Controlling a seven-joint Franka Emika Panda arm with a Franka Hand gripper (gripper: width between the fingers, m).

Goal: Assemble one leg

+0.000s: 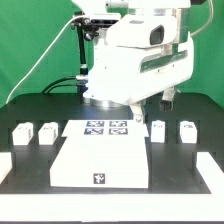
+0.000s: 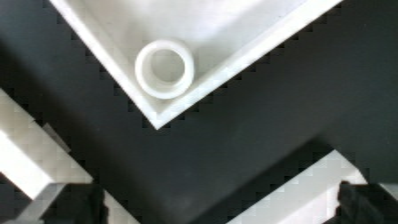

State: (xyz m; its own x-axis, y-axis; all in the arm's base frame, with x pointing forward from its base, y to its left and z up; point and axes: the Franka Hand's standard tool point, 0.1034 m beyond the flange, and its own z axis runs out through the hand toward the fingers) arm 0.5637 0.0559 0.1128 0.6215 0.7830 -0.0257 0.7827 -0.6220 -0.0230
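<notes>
The gripper [image 2: 210, 203] hangs over a corner of the panel [image 1: 100, 160]. Its two fingers [image 2: 54, 205] are wide apart and hold nothing. A round hole [image 2: 164, 68] sits in that corner. Two left legs [image 1: 46, 129] and two right legs [image 1: 158, 129] stand on the table [image 1: 30, 105]. The marker board [image 1: 108, 128] lies between them, just past the panel.

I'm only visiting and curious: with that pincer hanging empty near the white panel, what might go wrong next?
The open pincer hovers by a corner of the panel; coming down, it might nudge the panel askew. The leg stands close to a neighbouring leg, so grabbing one could topple the other.
</notes>
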